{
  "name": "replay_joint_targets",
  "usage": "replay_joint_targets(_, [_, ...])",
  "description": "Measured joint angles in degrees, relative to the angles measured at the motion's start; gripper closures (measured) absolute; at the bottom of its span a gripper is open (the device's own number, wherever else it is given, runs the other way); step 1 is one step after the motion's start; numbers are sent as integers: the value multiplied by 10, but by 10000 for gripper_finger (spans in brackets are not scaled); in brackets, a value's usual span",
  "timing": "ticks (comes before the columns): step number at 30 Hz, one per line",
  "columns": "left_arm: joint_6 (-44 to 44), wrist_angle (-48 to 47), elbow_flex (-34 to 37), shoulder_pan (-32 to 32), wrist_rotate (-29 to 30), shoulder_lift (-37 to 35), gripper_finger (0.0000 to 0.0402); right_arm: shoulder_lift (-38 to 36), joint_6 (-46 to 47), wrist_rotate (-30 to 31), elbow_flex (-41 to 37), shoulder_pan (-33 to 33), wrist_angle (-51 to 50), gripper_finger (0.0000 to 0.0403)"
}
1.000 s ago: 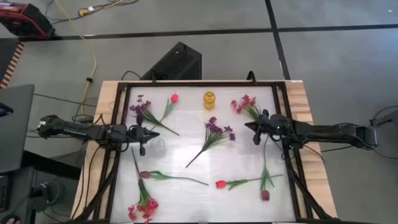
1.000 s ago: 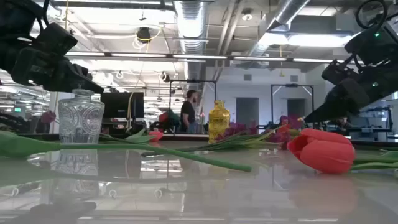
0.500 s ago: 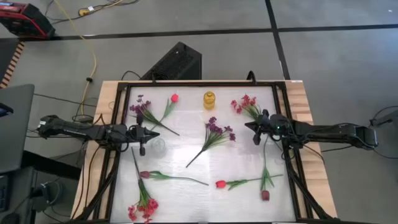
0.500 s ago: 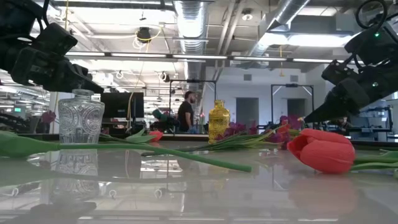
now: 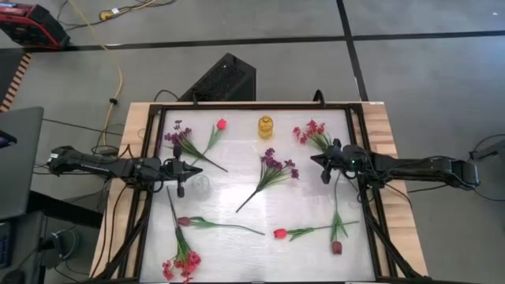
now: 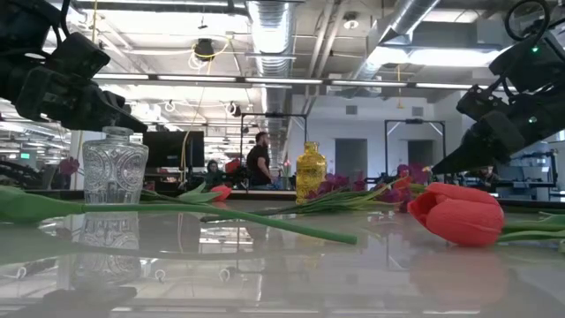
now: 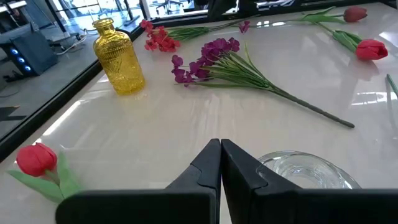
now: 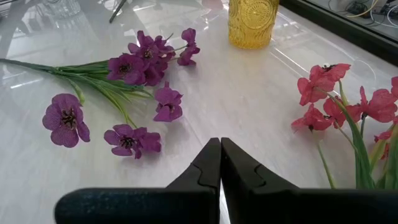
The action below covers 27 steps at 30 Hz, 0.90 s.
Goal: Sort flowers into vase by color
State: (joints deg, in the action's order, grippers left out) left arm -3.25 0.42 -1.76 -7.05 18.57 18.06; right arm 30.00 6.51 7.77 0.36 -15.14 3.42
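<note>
- Flowers lie scattered flat on the white table, none in a vase yet: purple cluster mid-table, second purple cluster at the far left, pink-red cluster at the far right, another pink-red cluster at the near left.
- Single tulips: a red one by the far edge, another red one near the front, maroon ones at and.
- Yellow vase stands upright at the far edge; clear glass vase stands just beside the left arm's tip.
- Left gripper hangs over the table's left side, fingers pressed together, holding nothing; the clear vase's rim sits right under its nose.
- Right gripper hovers over the right side near the pink-red cluster, jaws closed, empty.
- Judgement: sorting not begun; both claws must open before any pick.
- Risk: left arm dropping or swinging from here could clip the clear vase and tip it.
- Risk: thin stems lie flush on a glossy top; fingers may slide off or pinch air.
- Risk: the right-side maroon tulip's stem crosses the front red tulip's leaves; lifting one may drag the other.
</note>
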Motion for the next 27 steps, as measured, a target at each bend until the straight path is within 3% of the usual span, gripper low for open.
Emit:
replay_joint_targets(25, [0,1,0,0,0,0,401,0,-1,0,0,0,0,367])
replay_joint_targets(27, [17,1,0,0,-3,0,401,0,-46,0,0,0,0,367])
